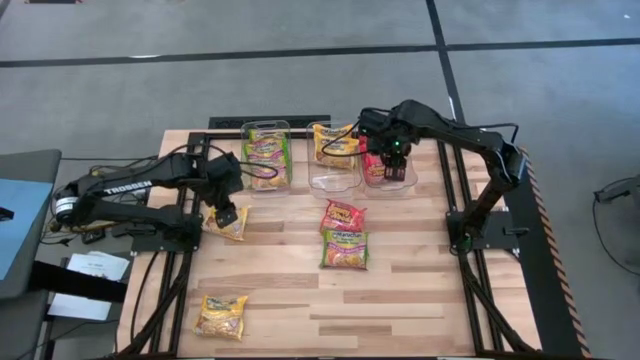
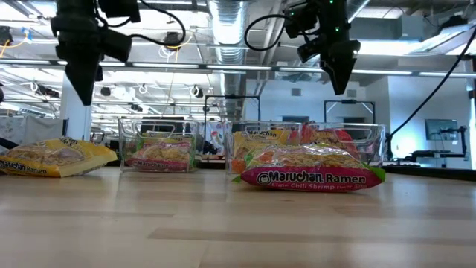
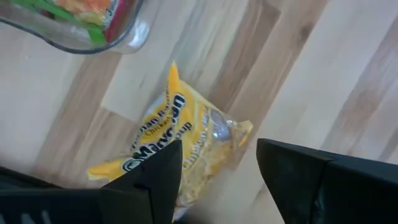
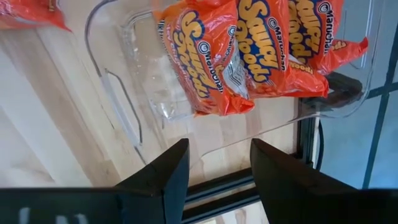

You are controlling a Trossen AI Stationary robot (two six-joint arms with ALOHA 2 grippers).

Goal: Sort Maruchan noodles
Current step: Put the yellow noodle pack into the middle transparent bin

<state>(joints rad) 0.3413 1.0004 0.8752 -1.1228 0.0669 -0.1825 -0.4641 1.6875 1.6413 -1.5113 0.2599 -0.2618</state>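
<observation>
My left gripper [image 1: 228, 213] [image 3: 217, 180] hovers open over a yellow noodle packet [image 1: 230, 228] [image 3: 180, 149] that lies flat at the table's left. It stands well clear of the packet in the low view [image 2: 82, 82]. My right gripper [image 1: 393, 155] [image 4: 217, 168] hangs open above the right clear bin [image 1: 405, 180], which holds red packets [image 4: 249, 50]. The left bin [image 1: 247, 150] holds green packets and the middle bin [image 1: 335, 183] yellow ones. A red packet [image 1: 343, 215], a green one [image 1: 345, 250] and a yellow one [image 1: 221, 315] lie flat on the table.
The three bins stand in a row along the far edge. Dark frame rails [image 1: 180, 290] run along the table's left and right sides, and the arm bases [image 1: 480, 225] stand at those sides. Bare wood lies across the near right part of the table [image 1: 420, 310].
</observation>
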